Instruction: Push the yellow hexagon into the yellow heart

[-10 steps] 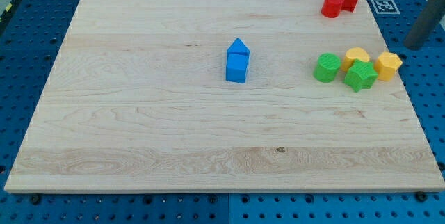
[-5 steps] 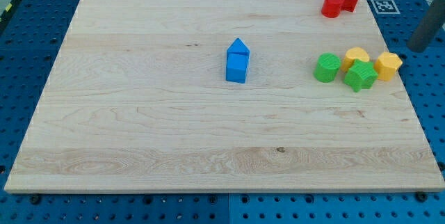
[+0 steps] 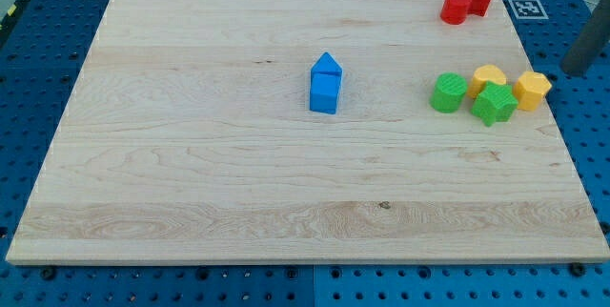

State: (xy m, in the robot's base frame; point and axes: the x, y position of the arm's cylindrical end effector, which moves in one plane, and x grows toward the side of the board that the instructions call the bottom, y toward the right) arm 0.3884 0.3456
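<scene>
The yellow hexagon lies near the wooden board's right edge. The yellow heart lies a short way to its left, apart from it. A green star sits between them, just below, touching the heart. My tip is off the board, right of and slightly above the hexagon, with a small gap between them. The dark rod slants up towards the view's right edge.
A green round block sits left of the heart. Two red blocks touch near the top right corner. A blue cube with a blue triangle above it lies near the middle. A printed marker lies off the board.
My tip has drifted slightly to the right and down, away from the hexagon. No block has moved.
</scene>
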